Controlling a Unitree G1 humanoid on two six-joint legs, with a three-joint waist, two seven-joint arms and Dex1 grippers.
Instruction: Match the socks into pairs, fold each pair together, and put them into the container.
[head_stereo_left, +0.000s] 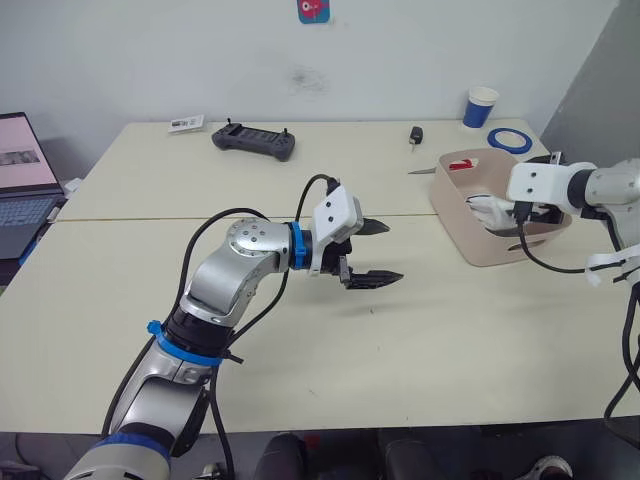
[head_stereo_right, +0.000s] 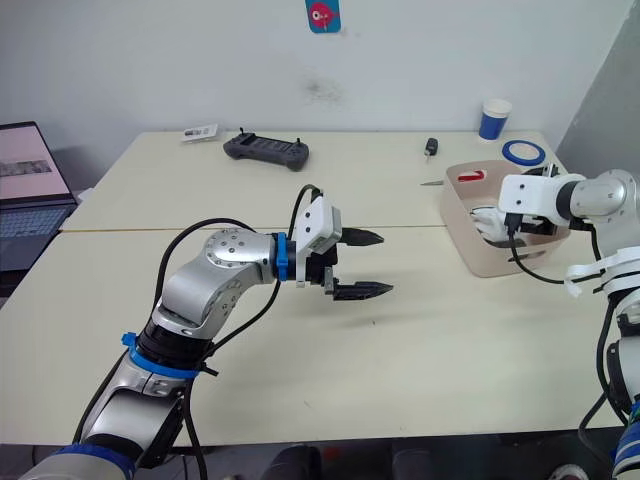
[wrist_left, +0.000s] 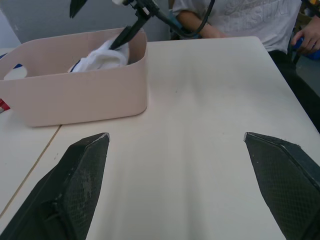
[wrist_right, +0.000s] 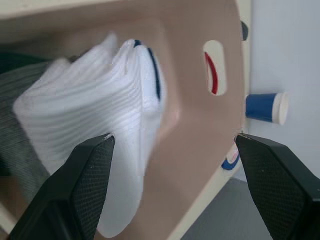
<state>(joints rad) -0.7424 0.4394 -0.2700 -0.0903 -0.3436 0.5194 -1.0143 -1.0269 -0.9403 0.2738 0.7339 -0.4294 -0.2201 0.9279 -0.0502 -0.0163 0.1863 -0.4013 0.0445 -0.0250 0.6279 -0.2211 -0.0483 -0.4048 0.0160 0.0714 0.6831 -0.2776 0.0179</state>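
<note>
White pair dropped in the bin, both claws released.
The pink bin (head_stereo_left: 482, 246) sits at the table's (head_stereo_left: 300, 340) right; inside, folded white socks (wrist_right: 95, 125) look soft and light, best pinched mid-bundle. Right gripper (wrist_right: 175, 145) hangs spread over them; left gripper (head_stereo_left: 375, 252) empty.

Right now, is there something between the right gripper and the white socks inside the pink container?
Nothing visible. The right gripper is open, above the container, directly over the white socks. Its fingers stand higher than the bundle with nothing between.
</note>
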